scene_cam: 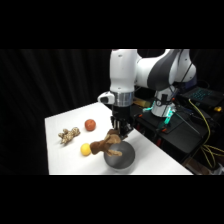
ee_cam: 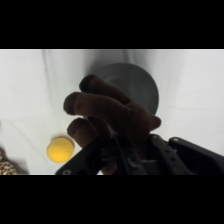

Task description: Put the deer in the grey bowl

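Note:
The deer point(scene_cam: 106, 143), a dark brown plush with floppy limbs, hangs from my gripper point(scene_cam: 120, 133), which is shut on it. It dangles just above the left rim of the grey bowl point(scene_cam: 120, 156), near the table's front edge. In the wrist view the deer point(ee_cam: 107, 112) fills the middle, its legs pointing away, and the grey bowl point(ee_cam: 142, 85) shows on the table beyond and below it. My gripper's black linkage rises from the bottom edge under the plush.
A yellow ball point(scene_cam: 85, 149) lies just left of the bowl, also seen as the yellow ball point(ee_cam: 59, 149) in the wrist view. A red fruit point(scene_cam: 90, 124) sits behind it and a tan plush toy point(scene_cam: 68, 134) further left. Black equipment and cables point(scene_cam: 200, 125) stand to the right.

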{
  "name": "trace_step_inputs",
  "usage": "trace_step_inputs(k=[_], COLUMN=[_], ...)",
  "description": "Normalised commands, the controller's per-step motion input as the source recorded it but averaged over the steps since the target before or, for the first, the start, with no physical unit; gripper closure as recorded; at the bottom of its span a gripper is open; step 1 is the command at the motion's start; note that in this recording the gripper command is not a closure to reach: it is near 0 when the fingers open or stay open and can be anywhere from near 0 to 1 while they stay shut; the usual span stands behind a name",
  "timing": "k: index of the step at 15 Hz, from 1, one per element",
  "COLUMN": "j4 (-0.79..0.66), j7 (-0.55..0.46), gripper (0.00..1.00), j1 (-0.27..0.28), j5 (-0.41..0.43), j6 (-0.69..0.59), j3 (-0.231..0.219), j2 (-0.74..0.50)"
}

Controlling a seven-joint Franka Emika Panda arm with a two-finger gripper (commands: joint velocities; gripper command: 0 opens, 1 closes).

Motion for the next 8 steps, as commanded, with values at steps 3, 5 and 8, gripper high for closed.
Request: trace_step_inputs(k=[3,5,8], j4=[0.21,0.16,0.07], j7=[0.01,0.05,-0.04], gripper=[0.40,0.00,0.00], j1=[0.068,0.057,-0.013], j5=[0.064,0.024,0.070], j6=[0.21,0.11,0.04], j3=[0.049,0.006,0.000], j2=[0.35,0.15,-0.04])
